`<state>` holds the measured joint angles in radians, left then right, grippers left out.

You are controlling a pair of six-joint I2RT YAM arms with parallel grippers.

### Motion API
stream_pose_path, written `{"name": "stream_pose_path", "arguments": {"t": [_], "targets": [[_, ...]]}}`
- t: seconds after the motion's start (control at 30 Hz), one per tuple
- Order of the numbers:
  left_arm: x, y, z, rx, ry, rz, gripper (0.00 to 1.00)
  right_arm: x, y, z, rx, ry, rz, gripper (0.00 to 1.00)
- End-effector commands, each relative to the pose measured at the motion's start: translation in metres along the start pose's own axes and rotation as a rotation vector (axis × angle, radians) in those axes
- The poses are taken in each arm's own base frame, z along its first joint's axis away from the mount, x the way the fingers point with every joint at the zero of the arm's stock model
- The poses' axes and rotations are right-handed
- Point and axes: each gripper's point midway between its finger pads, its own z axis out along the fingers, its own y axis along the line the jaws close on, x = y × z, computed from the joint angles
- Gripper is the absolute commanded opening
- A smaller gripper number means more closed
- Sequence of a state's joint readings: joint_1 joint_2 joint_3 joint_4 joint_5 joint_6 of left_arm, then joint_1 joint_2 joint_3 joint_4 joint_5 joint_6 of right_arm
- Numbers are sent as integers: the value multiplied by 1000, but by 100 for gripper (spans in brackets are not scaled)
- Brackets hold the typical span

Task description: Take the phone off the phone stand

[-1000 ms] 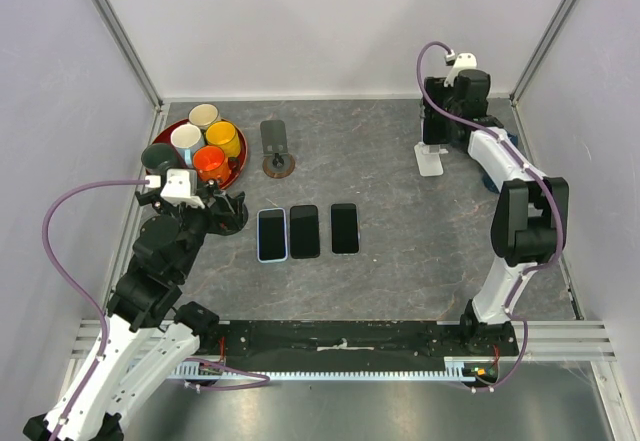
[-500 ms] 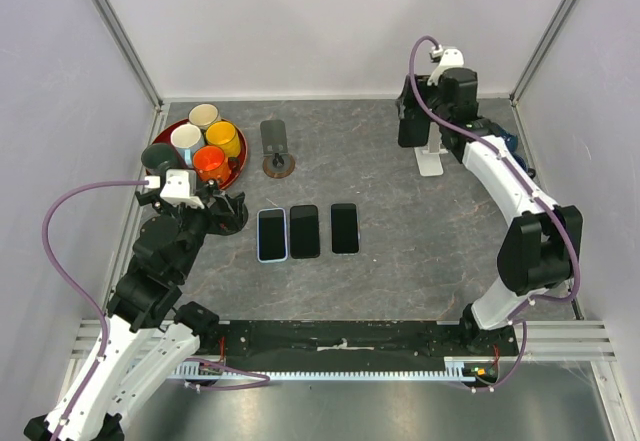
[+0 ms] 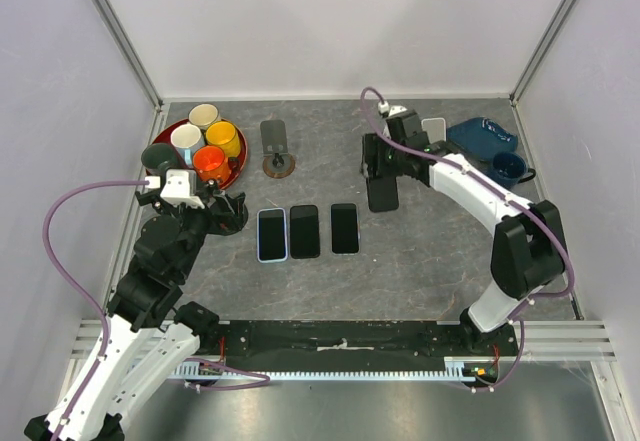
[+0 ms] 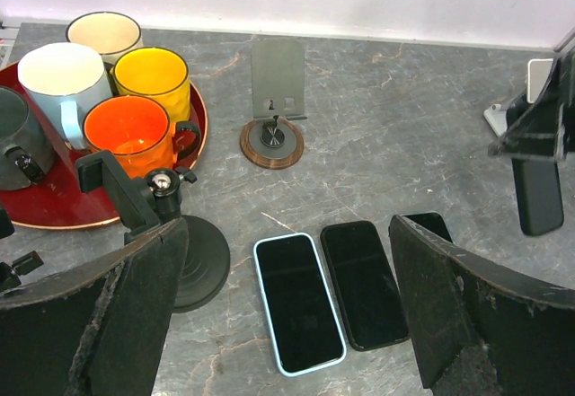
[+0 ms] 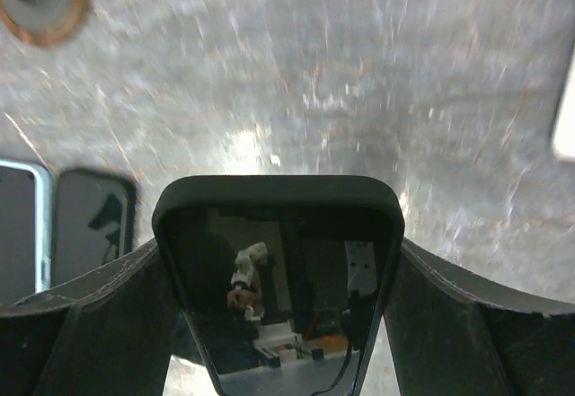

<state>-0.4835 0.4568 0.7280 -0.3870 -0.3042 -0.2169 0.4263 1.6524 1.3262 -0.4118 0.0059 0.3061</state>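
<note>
My right gripper [image 3: 379,166] is shut on a black phone [image 3: 382,194] and holds it upright above the table, just right of a row of three phones. In the right wrist view the phone [image 5: 278,270] fills the gap between my fingers [image 5: 81,324]. The white phone stand [image 3: 433,128] at the back is bare; it also shows in the left wrist view [image 4: 535,82]. My left gripper [image 4: 287,324] is open and empty, high over the left of the table, above the blue-edged phone [image 4: 298,302].
Three phones lie side by side: blue-edged [image 3: 272,234], black [image 3: 304,231], black [image 3: 344,228]. A black clamp stand [image 3: 230,213] is beside my left gripper. A grey stand on a brown base [image 3: 277,151], a red tray [image 3: 172,129] of mugs and a blue mug [image 3: 508,168] are there.
My right gripper has lifted the black phone off the white stand and carried it left and towards the front, to just right of the phone row. The left arm has not moved.
</note>
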Motion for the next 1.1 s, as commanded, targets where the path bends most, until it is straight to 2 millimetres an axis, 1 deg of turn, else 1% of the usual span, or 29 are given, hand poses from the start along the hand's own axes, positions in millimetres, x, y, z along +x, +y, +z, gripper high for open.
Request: {"name": "stream_pose_path", "arguments": {"t": [0.0,0.07,0.13,0.23,0.4,0.5,0.77,0.97,1.07], "targets": [[-2,-1,1,-1,-16,-34,99,38,-7,10,79,67,59,55],[-1,-1,2,-1,-13,-33,98,51,-6,17,93,92,63,55],[-1,-1,2,0,-13,-33,98,65,-10,25,109,120,71,56],[0,-1,2,-2,-10,-34,98,78,-12,33,125,147,77,55],[-1,0,2,-3,-12,-34,98,96,-22,45,168,179,76,56],[0,-1,2,-1,-7,-33,98,104,-23,50,174,197,78,56],[1,-1,2,0,-5,-32,98,126,-26,51,192,246,67,58],[1,-2,3,2,-2,-31,98,136,-22,50,190,266,70,60],[2,-2,3,3,0,-33,98,138,-19,50,197,259,79,61]]}}
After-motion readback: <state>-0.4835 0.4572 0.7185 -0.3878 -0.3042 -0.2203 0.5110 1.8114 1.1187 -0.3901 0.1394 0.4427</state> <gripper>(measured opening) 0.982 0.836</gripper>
